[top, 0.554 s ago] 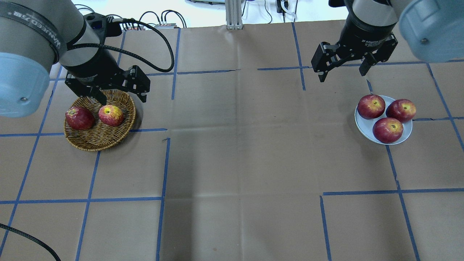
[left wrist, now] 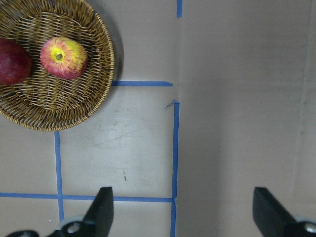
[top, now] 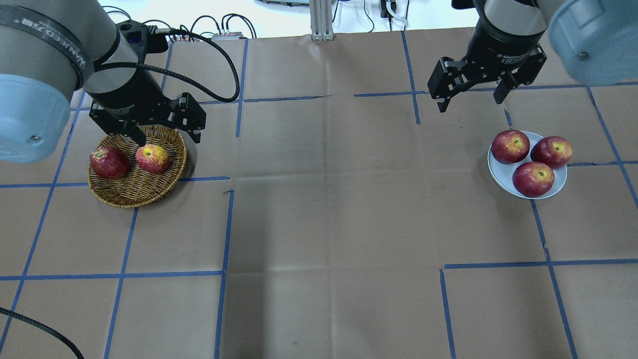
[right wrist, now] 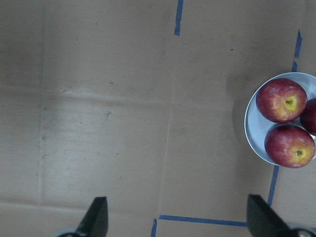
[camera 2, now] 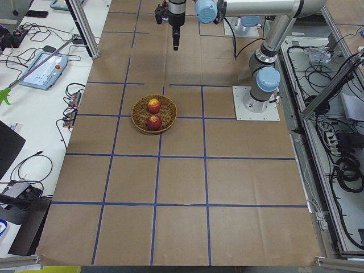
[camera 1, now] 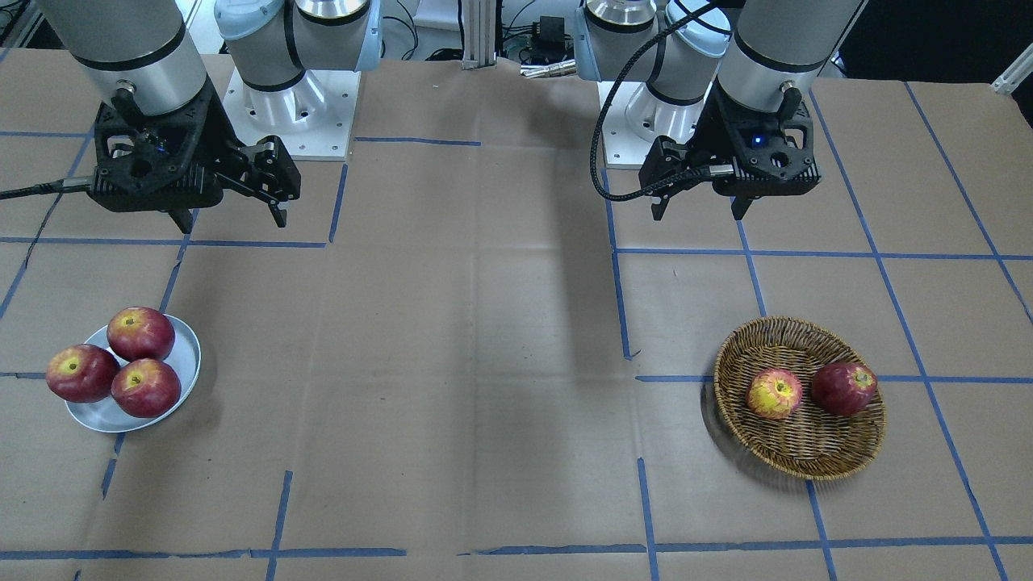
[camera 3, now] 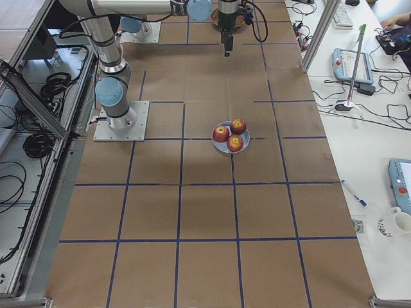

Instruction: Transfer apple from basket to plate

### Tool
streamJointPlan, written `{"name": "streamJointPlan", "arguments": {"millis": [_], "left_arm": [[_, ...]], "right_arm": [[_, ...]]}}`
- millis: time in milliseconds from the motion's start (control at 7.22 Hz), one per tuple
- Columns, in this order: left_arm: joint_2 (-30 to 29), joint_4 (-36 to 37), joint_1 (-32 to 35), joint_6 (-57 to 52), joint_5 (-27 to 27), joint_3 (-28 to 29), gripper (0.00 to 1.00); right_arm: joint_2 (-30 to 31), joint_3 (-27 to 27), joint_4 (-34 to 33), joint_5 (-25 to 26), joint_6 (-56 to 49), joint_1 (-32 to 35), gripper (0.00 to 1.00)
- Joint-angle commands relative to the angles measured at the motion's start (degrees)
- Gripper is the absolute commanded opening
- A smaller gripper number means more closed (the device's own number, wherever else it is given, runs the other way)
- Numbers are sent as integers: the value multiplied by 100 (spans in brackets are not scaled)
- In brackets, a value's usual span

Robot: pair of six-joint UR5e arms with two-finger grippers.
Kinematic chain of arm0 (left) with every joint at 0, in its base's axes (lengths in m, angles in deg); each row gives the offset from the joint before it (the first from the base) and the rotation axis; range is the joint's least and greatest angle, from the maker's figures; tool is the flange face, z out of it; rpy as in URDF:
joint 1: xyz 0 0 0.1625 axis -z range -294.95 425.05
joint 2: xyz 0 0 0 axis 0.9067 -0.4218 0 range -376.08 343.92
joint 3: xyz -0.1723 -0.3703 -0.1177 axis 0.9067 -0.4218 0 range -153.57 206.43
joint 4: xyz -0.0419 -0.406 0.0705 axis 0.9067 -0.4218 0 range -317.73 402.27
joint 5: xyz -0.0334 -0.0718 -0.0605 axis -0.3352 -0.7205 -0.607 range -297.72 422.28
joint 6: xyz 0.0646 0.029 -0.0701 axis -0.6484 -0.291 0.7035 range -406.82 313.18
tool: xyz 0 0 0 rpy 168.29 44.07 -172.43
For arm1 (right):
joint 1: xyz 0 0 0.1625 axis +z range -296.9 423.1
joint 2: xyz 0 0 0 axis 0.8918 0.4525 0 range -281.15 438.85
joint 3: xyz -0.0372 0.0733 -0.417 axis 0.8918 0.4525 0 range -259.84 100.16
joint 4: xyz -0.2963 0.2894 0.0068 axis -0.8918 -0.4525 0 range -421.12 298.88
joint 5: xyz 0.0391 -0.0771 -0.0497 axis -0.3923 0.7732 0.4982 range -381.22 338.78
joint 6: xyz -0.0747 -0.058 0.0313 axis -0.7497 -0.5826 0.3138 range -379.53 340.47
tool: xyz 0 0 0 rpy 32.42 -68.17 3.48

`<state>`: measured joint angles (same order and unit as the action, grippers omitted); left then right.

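Note:
The paler yellow-red apple (top: 152, 158) lies in the wicker basket (top: 134, 197) at the table's left, beside a dark red apple (top: 109, 162). It also shows in the front view (camera 1: 775, 393) and the left wrist view (left wrist: 63, 57). My left gripper (top: 169, 139) is open and empty, raised above the table by the basket's far right rim. The grey plate (top: 503, 174) at the right holds three dark red apples. My right gripper (top: 470, 103) is open and empty, raised behind and to the left of the plate.
Brown paper with blue tape lines covers the table. The basket (camera 1: 807, 464) and plate (camera 1: 190, 355) sit far apart, with bare paper between them. The arm bases and cables are at the table's back edge.
My left gripper has shifted very slightly over the basket's far rim. The apples, basket, plate and right gripper have not moved.

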<state>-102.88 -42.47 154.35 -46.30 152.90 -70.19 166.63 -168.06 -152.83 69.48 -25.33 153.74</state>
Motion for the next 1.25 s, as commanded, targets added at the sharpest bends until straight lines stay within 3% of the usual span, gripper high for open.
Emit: {"name": "streamJointPlan", "arguments": {"millis": [0, 1108], "left_arm": [[31, 1, 0, -8, 8, -6, 99], [32, -8, -18, -296, 8, -67, 99]], "right_arm": [[2, -3, 4, 9, 0, -3, 100], [2, 6, 4, -26, 0, -3, 100]]}}
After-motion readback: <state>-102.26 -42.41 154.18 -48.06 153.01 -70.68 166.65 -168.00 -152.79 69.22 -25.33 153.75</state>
